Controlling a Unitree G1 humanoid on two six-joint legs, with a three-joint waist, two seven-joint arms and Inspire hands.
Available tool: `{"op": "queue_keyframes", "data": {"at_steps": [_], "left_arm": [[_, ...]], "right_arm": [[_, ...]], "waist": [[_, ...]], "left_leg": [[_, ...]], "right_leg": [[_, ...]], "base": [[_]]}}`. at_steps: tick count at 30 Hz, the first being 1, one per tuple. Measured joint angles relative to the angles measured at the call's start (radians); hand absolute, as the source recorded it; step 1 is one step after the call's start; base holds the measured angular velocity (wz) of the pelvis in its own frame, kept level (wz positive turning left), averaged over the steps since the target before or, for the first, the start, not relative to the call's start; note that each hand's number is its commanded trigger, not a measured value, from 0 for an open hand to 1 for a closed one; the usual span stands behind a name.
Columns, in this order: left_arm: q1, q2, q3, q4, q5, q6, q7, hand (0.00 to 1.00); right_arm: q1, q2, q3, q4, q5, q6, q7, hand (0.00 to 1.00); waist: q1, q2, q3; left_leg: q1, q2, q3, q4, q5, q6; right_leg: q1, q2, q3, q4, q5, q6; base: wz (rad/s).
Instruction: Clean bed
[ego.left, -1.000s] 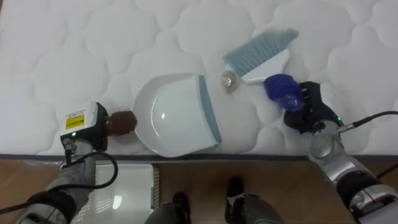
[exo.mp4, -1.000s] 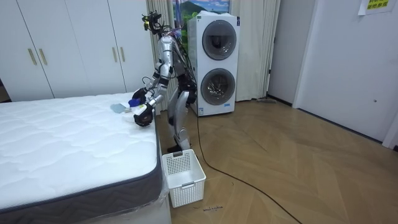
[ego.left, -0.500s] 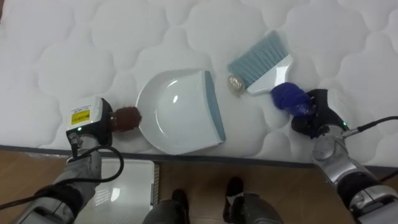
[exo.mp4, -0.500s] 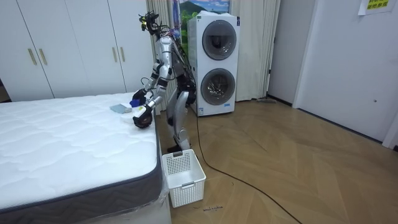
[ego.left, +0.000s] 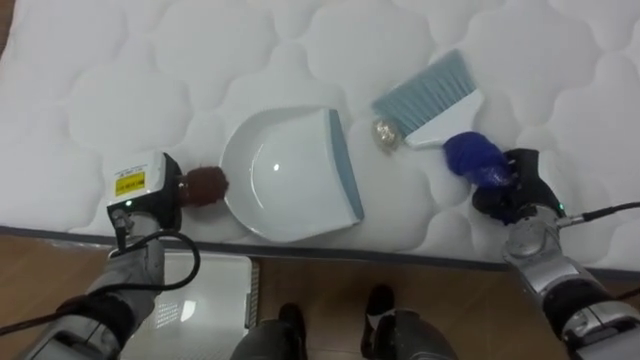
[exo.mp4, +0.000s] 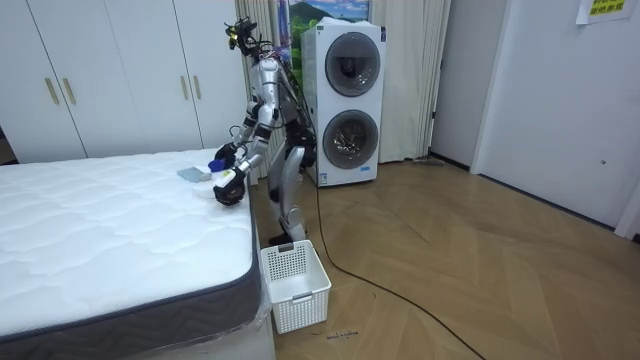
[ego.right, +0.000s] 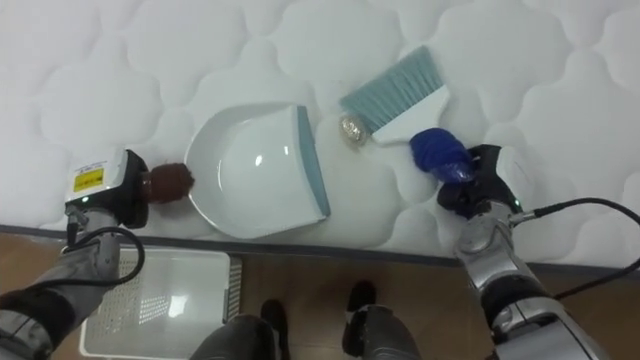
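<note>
A white dustpan (ego.left: 290, 175) with a grey-blue lip lies on the white quilted mattress (ego.left: 150, 60) near its front edge. My left hand (ego.left: 148, 190) is shut on its brown handle (ego.left: 206, 185). To the right lies a hand brush (ego.left: 425, 90) with pale blue bristles, and my right hand (ego.left: 512, 192) is shut on its blue handle (ego.left: 470, 156). A small crumpled silvery ball (ego.left: 385, 133) sits on the mattress between the dustpan's lip and the bristles, touching the bristles. In the room view I stand at the bed's side edge, both arms reaching over it.
A white plastic basket (ego.left: 205, 290) stands on the wooden floor below the bed's edge, by my left side, also basket (exo.mp4: 295, 285). Two stacked washing machines (exo.mp4: 345, 100) are behind me. White wardrobes (exo.mp4: 110, 75) line the far wall.
The whole picture has shifted a little, so the camera moved. My left hand keeps hold of its handle, and my right has just shut on the brush's; dustpan, brush and ball lie much as before.
</note>
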Motion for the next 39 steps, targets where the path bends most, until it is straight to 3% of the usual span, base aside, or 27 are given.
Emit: {"op": "queue_keyframes", "data": {"at_steps": [5, 10, 15, 19, 22, 24, 39], "left_arm": [[-0.001, 0.006, 0.006, -0.007, 0.017, 0.012, 0.001, 1.0], [-0.011, 0.036, 0.0, -0.019, 0.021, 0.021, 0.002, 1.0], [-0.02, 0.079, -0.001, -0.022, 0.029, 0.036, 0.002, 1.0], [-0.026, 0.087, -0.001, -0.023, 0.03, 0.04, 0.002, 1.0], [-0.027, 0.115, -0.007, -0.046, 0.043, 0.042, 0.002, 1.0], [-0.029, 0.139, -0.009, -0.059, 0.051, 0.041, 0.002, 1.0], [-0.058, 0.223, -0.028, -0.081, 0.092, 0.037, -0.002, 1.0]], "right_arm": [[-0.001, -0.018, -0.001, 0.003, -0.019, 0.004, 0.001, 1.0], [-0.019, -0.059, 0.001, 0.013, -0.08, 0.027, 0.001, 1.0], [-0.051, -0.11, 0.002, 0.033, -0.192, 0.076, 0.001, 1.0], [-0.089, -0.166, 0.002, 0.034, -0.317, 0.11, -0.004, 1.0], [-0.114, -0.194, 0.006, 0.034, -0.397, 0.119, -0.004, 1.0], [-0.119, -0.214, 0.017, 0.031, -0.45, 0.12, -0.004, 1.0], [-0.206, -0.289, 0.138, -0.042, -0.802, 0.147, 0.093, 1.0]], "waist": [[0.005, -0.002, -0.0014], [0.004, -0.021, -0.0092], [-0.001, -0.069, -0.0085], [0.0, -0.079, -0.0068], [-0.001, -0.102, 0.0009], [0.003, -0.119, 0.0007], [0.004, -0.162, 0.0028]], "left_leg": [[-0.006, -0.006, 0.001, 0.014, 0.001, 0.003], [-0.01, -0.019, 0.004, 0.016, 0.007, 0.013], [-0.031, -0.017, 0.003, 0.016, 0.007, 0.015], [-0.037, -0.016, 0.005, 0.019, 0.007, 0.016], [-0.037, -0.011, 0.009, 0.02, 0.007, 0.016], [-0.044, -0.002, 0.011, 0.024, 0.007, 0.015], [-0.061, 0.019, 0.028, 0.022, 0.006, 0.013]], "right_leg": [[-0.003, -0.01, 0.001, 0.018, 0.001, 0.005], [-0.019, -0.023, 0.011, 0.036, 0.001, 0.006], [-0.046, -0.022, 0.015, 0.051, 0.01, -0.002], [-0.053, -0.02, 0.021, 0.052, 0.02, -0.003], [-0.056, -0.011, 0.03, 0.049, 0.022, -0.004], [-0.059, -0.003, 0.029, 0.043, 0.025, -0.008], [-0.074, 0.011, 0.032, 0.013, 0.046, -0.015]], "base": [[0.02], [0.02], [0.0], [-0.04], [-0.08], [-0.06], [-0.06]]}}
